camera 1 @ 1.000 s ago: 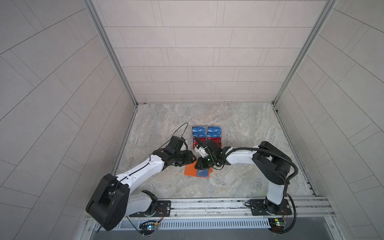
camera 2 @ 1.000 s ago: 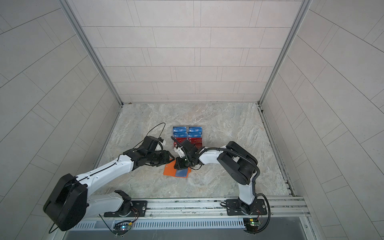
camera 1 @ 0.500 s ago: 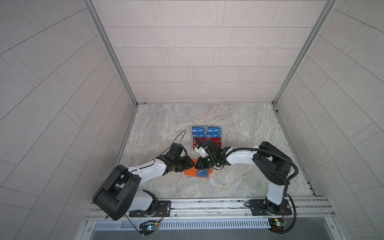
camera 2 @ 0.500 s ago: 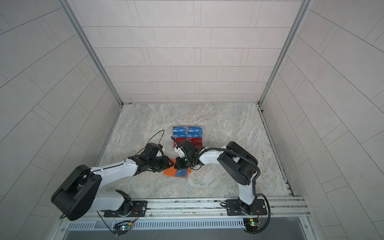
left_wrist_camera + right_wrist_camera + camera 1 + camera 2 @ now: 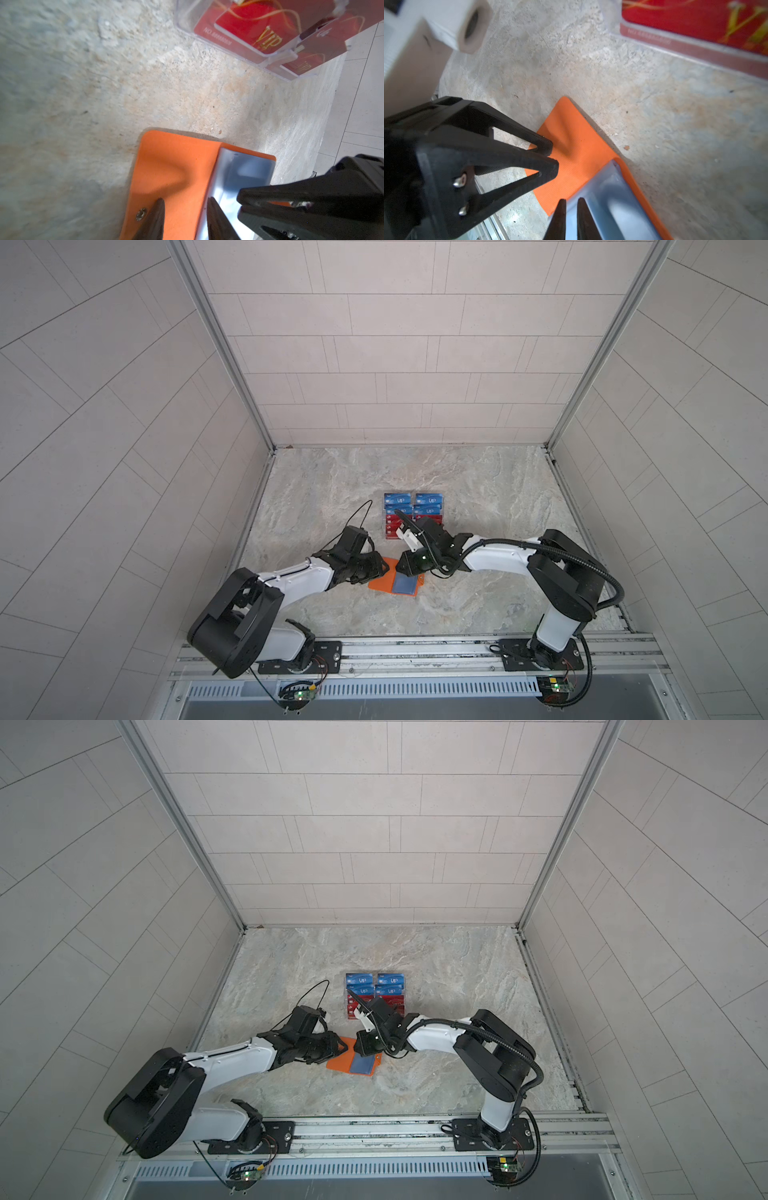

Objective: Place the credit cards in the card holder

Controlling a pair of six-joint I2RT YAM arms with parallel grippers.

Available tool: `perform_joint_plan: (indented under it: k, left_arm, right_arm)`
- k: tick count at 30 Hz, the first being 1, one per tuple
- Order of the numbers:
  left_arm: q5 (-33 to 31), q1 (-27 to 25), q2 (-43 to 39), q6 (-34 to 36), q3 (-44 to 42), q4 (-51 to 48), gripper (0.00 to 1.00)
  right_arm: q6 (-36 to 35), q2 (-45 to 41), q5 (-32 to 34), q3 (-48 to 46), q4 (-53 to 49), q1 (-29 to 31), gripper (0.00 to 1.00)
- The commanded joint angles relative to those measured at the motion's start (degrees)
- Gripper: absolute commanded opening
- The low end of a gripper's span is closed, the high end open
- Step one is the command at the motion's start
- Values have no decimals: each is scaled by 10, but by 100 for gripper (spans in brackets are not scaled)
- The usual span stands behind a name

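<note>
Card holder (image 5: 383,581) lies open on the bench (image 5: 478,489), lower centre in both top views. Pin its orange flap (image 5: 170,166) with your left pincer (image 5: 185,201), tips apart. Your right pincer (image 5: 571,201) is nearly closed at the clear sleeve (image 5: 225,166).

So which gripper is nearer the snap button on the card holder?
Left. The left gripper is on the orange flap beside the snap button; the right gripper is farther off, at the clear sleeve.

Left end effector (image 5: 185,201), jaws slightly parted, facing low right end effector (image 5: 571,201)
</note>
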Motion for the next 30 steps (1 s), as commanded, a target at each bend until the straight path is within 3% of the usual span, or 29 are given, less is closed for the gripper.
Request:
perform_joint_plan:
  k: [1,20,24,30]
  left_arm:
    - [-24,-6,-1,10,3,-38,40]
    - [4,-25,-6,27,51,-62,40]
    - [-15,-42,-2,8,40,-59,38]
    - [-56,-72,-16,-20,31,-67,38]
  right_arm:
    - [-6,-34,20,-11,-20,-2,16]
    - [-19,-83,75,-62,-100,-7,14]
    - [-31,-73,105,-58,-123,-7,13]
    - [-49,-101,83,-41,-127,-4,16]
